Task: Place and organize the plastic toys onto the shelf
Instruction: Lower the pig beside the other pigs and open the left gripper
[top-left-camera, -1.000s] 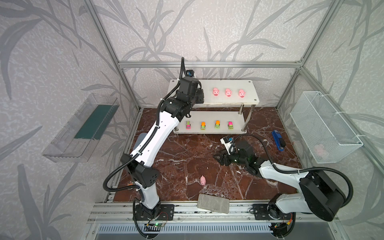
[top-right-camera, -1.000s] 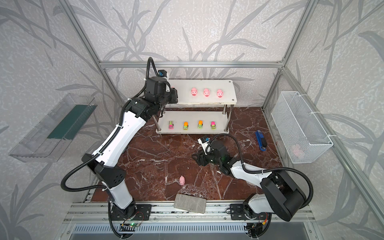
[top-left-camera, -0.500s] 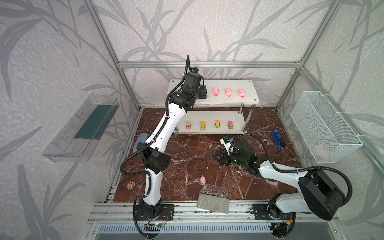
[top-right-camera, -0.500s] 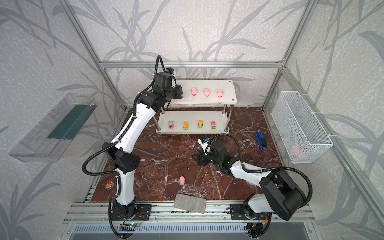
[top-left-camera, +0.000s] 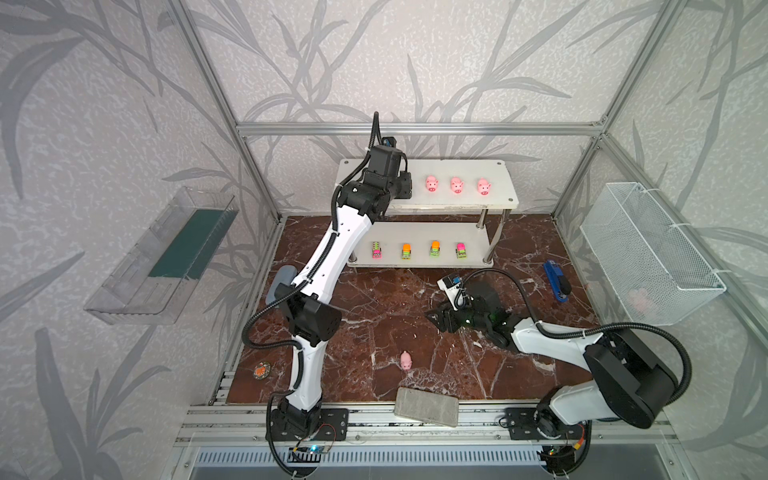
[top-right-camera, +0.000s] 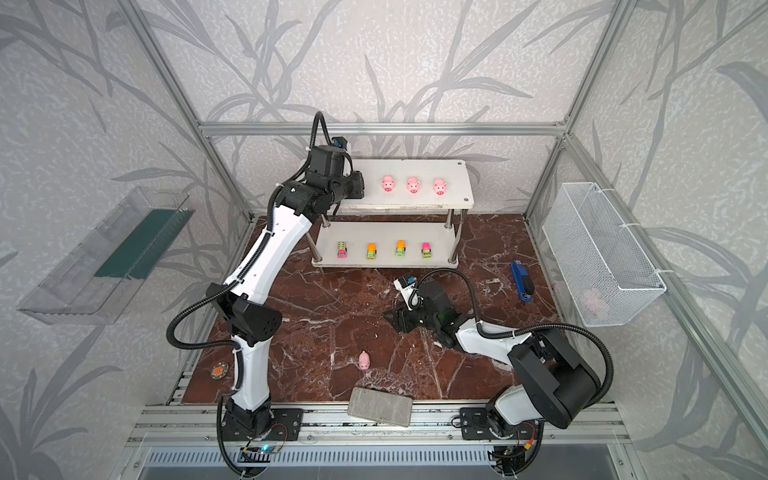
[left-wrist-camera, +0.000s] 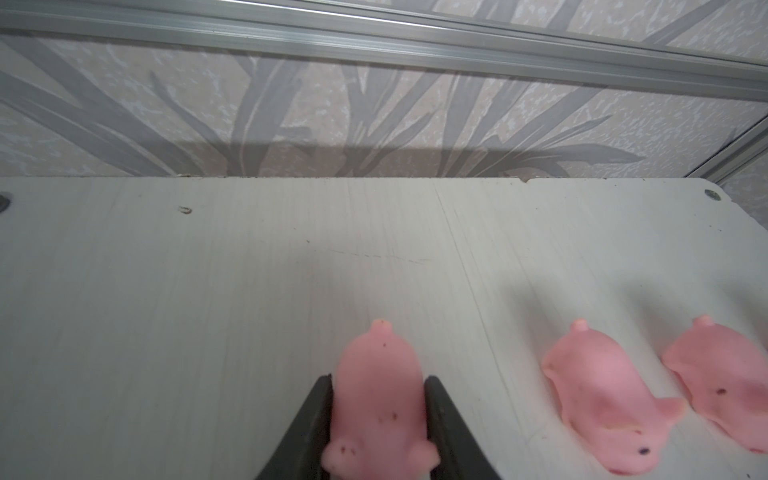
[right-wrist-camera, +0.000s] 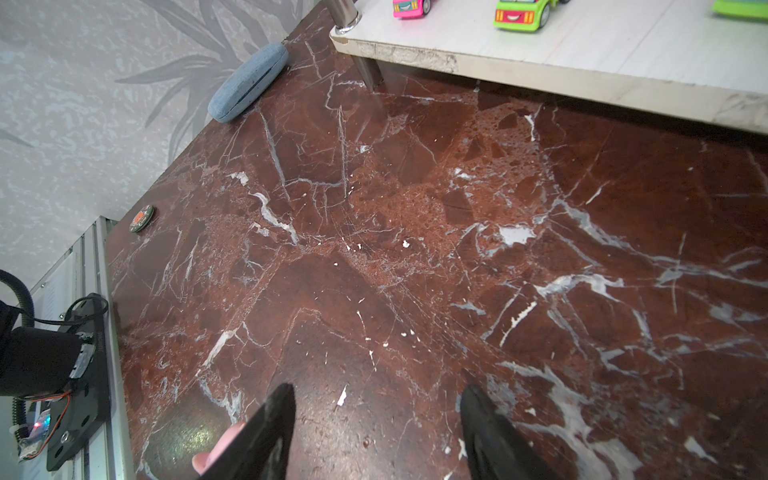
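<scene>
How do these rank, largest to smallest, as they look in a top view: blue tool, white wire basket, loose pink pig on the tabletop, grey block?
1. white wire basket
2. grey block
3. blue tool
4. loose pink pig

Grey block (top-left-camera: 427, 407), blue stapler (top-left-camera: 556, 281), blue-grey case (right-wrist-camera: 248, 82), wire basket (top-left-camera: 623, 232), clear tray (top-left-camera: 124, 291), round badge (top-left-camera: 261, 370)
</scene>
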